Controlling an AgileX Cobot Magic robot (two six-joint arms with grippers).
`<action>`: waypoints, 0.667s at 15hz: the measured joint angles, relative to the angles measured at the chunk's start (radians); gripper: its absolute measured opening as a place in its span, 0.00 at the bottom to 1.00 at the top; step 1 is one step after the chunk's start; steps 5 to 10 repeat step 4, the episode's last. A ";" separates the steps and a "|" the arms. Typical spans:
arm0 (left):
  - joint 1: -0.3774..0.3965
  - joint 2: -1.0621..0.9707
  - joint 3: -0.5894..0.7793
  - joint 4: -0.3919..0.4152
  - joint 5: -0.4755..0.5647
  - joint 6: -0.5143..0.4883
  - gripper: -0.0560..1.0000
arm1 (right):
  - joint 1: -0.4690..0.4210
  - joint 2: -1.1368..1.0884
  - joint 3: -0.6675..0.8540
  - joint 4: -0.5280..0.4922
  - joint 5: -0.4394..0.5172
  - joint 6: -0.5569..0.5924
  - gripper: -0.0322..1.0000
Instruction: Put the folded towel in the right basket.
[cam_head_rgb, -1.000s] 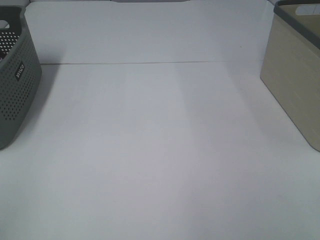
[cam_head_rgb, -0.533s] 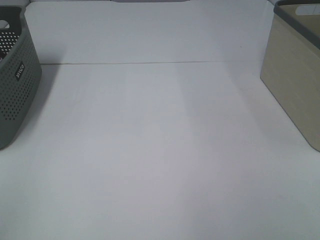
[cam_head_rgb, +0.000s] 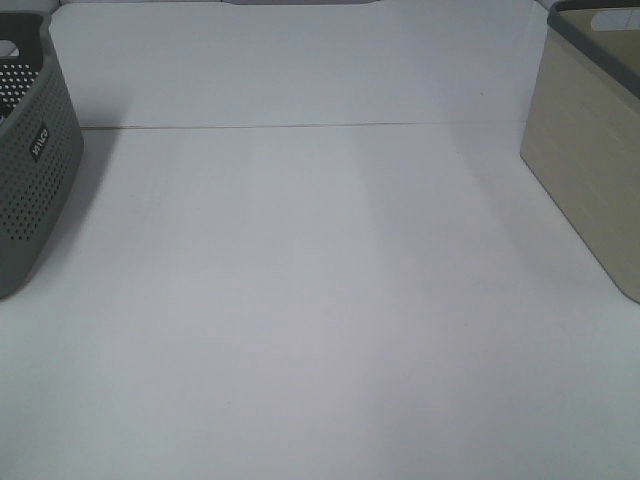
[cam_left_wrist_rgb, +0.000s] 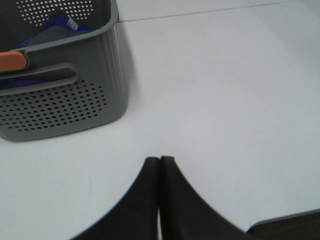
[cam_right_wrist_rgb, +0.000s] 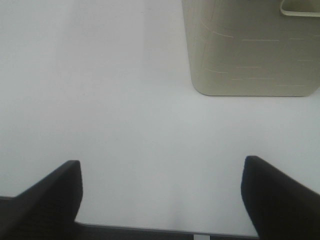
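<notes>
The right basket (cam_head_rgb: 590, 150) is beige with a grey rim and stands at the right edge of the white table; it also shows in the right wrist view (cam_right_wrist_rgb: 250, 47). No folded towel lies on the table. Crumpled grey, blue and orange cloth (cam_left_wrist_rgb: 45, 37) lies inside the grey perforated left basket (cam_left_wrist_rgb: 60, 100). My left gripper (cam_left_wrist_rgb: 160, 161) is shut and empty, above the table beside the left basket. My right gripper (cam_right_wrist_rgb: 160, 170) is open and empty, above the table in front of the beige basket. Neither gripper shows in the exterior high view.
The grey left basket (cam_head_rgb: 30, 160) stands at the table's left edge. The white table (cam_head_rgb: 320, 300) lies between the two baskets, with a seam line across its back. The table's front edge shows in both wrist views.
</notes>
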 joint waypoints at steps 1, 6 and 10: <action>0.000 0.000 0.000 0.000 0.000 0.000 0.05 | 0.000 0.000 0.000 0.000 0.000 0.000 0.84; 0.000 0.000 0.000 0.000 0.000 0.000 0.05 | 0.000 0.000 0.002 0.000 0.000 0.000 0.84; 0.000 0.000 0.000 0.000 0.000 0.000 0.05 | 0.000 0.000 0.002 0.000 0.000 0.000 0.84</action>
